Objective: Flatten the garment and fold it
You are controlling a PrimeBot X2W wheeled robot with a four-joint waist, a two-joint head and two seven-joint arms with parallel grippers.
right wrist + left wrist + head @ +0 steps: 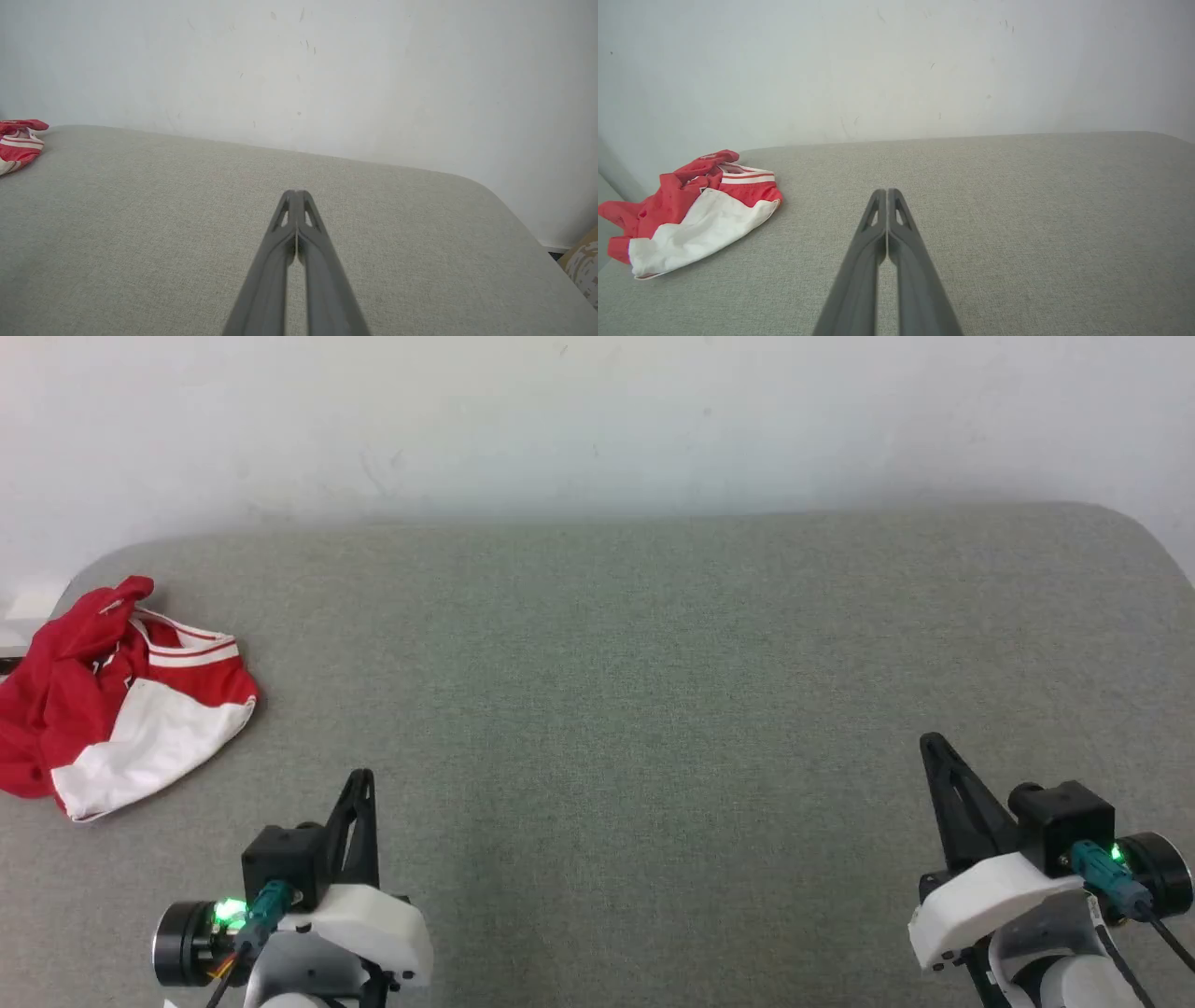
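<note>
Currently: garment point(121, 700) bunched mid-left at table point(653, 663) edge; left gripper point(362, 777), right gripper point(930, 741) closed, empty. Risk: a one-layer pinch could drag it off.

TEXT: none legible | ITEM: crumpled red sports jersey point(121, 709) of thin shiny fabric with white panels | NOTE: folds hide any print; unreadable
</note>
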